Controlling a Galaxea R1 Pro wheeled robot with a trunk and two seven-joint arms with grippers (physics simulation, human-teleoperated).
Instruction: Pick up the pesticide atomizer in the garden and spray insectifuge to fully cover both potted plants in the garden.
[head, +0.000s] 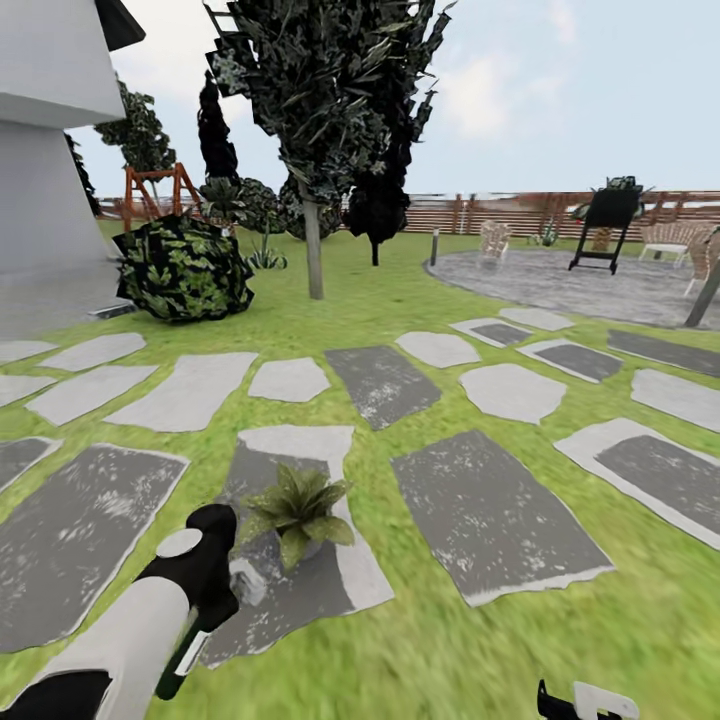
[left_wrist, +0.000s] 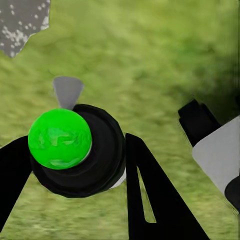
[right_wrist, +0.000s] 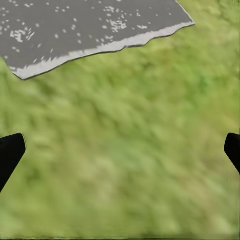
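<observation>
A grass lawn (head: 420, 300) crossed by grey stepping stones (head: 385, 382) runs back to a brown slatted fence (head: 500, 212), with a tree (head: 315, 150) and a rounded dark bush (head: 183, 266) in the middle distance, a white building wall (head: 45, 150) to the left, and a paved round patio (head: 590, 285) with chairs to the right. One potted plant (head: 297, 508), a low rosette of pointed green leaves, stands on a near stone (head: 290, 530) just ahead of the robot. The left arm (head: 120, 640) reaches toward it from the lower left of the head view. In the left wrist view the left gripper (left_wrist: 75, 165) has its black fingers (left_wrist: 150, 195) closed around the atomizer (left_wrist: 75, 150), seen end-on as a dark round body with a bright green cap (left_wrist: 60, 139) and a pale grey nozzle (left_wrist: 67, 91) pointing over the grass. The right gripper (right_wrist: 120, 152) hangs over grass near a stone's edge (right_wrist: 100, 47), its fingertips (right_wrist: 10, 152) set wide apart with nothing between them.
</observation>
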